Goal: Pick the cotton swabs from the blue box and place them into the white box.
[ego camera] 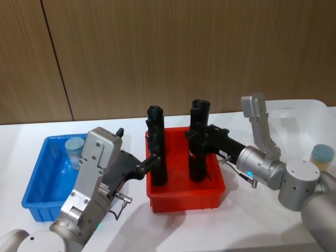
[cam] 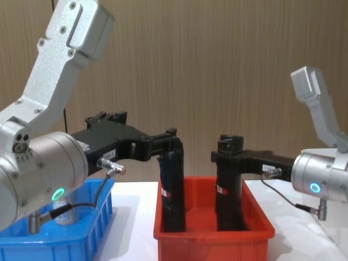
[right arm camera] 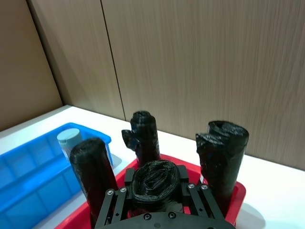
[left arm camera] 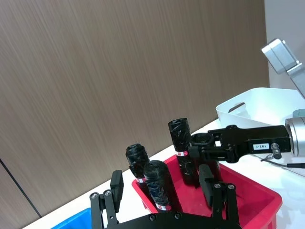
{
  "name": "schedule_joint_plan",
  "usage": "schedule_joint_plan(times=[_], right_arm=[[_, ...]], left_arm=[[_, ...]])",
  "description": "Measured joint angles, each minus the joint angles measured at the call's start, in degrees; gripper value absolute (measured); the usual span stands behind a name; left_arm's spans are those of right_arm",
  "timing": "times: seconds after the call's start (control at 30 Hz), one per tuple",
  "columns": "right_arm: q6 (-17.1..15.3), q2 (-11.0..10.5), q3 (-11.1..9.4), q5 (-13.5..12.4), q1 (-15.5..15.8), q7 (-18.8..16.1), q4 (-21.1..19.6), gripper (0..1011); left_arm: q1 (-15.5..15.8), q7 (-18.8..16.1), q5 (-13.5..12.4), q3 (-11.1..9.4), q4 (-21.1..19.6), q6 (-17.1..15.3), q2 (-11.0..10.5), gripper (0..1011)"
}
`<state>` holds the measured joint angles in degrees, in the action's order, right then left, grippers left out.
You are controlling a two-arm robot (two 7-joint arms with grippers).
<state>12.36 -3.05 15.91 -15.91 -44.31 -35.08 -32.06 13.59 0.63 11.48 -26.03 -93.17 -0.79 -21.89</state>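
White table, blue-lidded cotton swabs (ego camera: 74, 151)

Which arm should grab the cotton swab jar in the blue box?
Left. The left gripper is nearer the blue box holding the cotton swabs; the right gripper is farther off, over the red bin.

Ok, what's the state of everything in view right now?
Left gripper: open, empty.
Right gripper: closing on the right black roll.
All four rolls: upright in the red bin.
Cotton swabs jar: upright in the blue box, lid on.
Second jar: apparently inside the white box.
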Motion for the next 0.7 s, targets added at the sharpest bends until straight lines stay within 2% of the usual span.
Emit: schedule_joint_plan(times=[0.17, 0.3, 0.33, 0.43, 0.47, 0.63, 0.67, 0.7], right_arm=[[-0.6, -0.4, -0.1, -0.3, 1.3, 0.4, -3.3, 497], [-2.1, -1.1, -0.3, -0.6, 3.3, 1.1, -8.8, 476], [-2.1, -1.1, -0.3, -0.6, 3.3, 1.1, -8.8, 466], [-3.6, -1.9, -0.5, -0.9, 5.1, 1.9, -14.3, 448], [-3.6, -1.9, -0.5, -0.9, 5.1, 1.9, -14.3, 445], [-5.9, -3.2, -1.0, -1.2, 7.8, 3.5, -23.2, 413], [-5.9, -3.2, -1.0, -1.2, 7.8, 3.5, -23.2, 413], [-6.5, -3.6, -1.2, -1.2, 8.5, 4.0, -25.5, 409]], left_arm=[[0.0, 0.0, 0.0, 0.0, 0.0, 0.0, 0.0, 1003], [0.0, 0.0, 0.0, 0.0, 0.0, 0.0, 0.0, 1003], [0.0, 0.0, 0.0, 0.0, 0.0, 0.0, 0.0, 1003], [0.0, 0.0, 0.0, 0.0, 0.0, 0.0, 0.0, 1003], [0.0, 0.0, 0.0, 0.0, 0.0, 0.0, 0.0, 1003], [0.0, 0.0, 0.0, 0.0, 0.0, 0.0, 0.0, 1003], [0.0, 0.0, 0.0, 0.0, 0.0, 0.0, 0.0, 1003], [0.0, 0.0, 0.0, 0.0, 0.0, 0.0, 0.0, 1003]])
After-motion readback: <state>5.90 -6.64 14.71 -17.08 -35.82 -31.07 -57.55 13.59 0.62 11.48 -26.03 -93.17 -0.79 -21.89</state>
